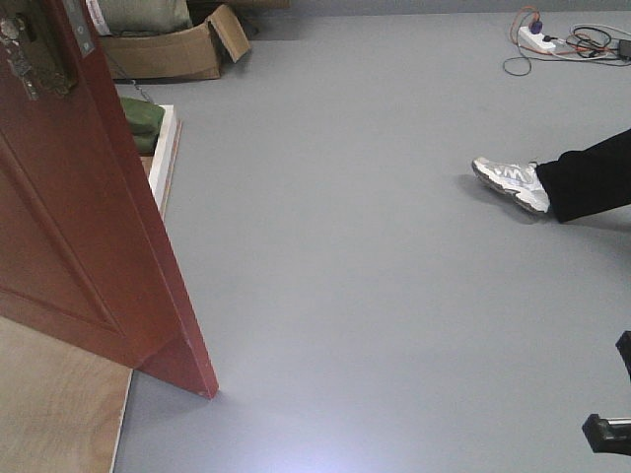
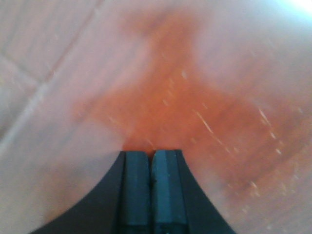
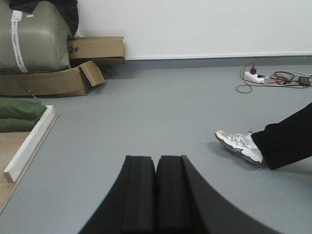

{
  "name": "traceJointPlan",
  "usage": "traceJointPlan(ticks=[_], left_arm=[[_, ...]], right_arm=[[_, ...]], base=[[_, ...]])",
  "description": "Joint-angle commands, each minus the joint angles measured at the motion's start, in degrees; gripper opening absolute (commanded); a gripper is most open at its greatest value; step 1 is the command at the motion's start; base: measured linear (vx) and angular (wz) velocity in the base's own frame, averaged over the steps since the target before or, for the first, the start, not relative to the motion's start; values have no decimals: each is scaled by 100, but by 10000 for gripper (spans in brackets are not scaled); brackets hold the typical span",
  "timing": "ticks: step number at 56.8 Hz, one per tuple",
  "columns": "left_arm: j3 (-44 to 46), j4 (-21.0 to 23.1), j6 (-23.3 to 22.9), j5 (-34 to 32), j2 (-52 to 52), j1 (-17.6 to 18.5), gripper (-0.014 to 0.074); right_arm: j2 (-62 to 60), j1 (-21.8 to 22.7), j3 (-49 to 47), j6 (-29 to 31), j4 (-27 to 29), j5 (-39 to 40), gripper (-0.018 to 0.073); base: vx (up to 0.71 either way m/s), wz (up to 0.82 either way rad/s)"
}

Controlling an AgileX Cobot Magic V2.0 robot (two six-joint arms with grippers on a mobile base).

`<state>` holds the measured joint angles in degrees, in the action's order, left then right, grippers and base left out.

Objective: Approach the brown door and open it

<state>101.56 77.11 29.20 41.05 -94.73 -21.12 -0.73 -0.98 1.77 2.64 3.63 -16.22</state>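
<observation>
The brown door (image 1: 79,227) stands swung open at the left of the front view, its free edge toward me, its brass handle (image 1: 30,54) at the top left corner. My left gripper (image 2: 151,155) is shut with nothing in it, its tips right up against the blurred reddish door panel (image 2: 195,107) that fills the left wrist view. My right gripper (image 3: 156,161) is shut and empty, hovering over grey floor (image 3: 161,112) away from the door. A dark piece of the right arm (image 1: 606,429) shows at the lower right of the front view.
A person's white shoe (image 1: 511,183) and black trouser leg (image 1: 592,177) lie on the floor to the right. A power strip with cables (image 1: 552,41) sits far right. Cardboard boxes (image 1: 168,49), green bags (image 1: 138,118) and a white frame board (image 1: 163,158) lie behind the door. Pale plywood (image 1: 54,414) is lower left.
</observation>
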Motion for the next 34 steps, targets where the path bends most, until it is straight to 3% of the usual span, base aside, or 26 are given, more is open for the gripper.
traceJointPlan(ticks=[1,34], left_arm=[[183,327,11,-138,241,47,-3],[183,327,11,-138,241,47,-3]], right_arm=[[-61,3,39,32,-1,472,0],[-61,3,39,32,-1,472,0]], base=[[18,-4],[20,3]])
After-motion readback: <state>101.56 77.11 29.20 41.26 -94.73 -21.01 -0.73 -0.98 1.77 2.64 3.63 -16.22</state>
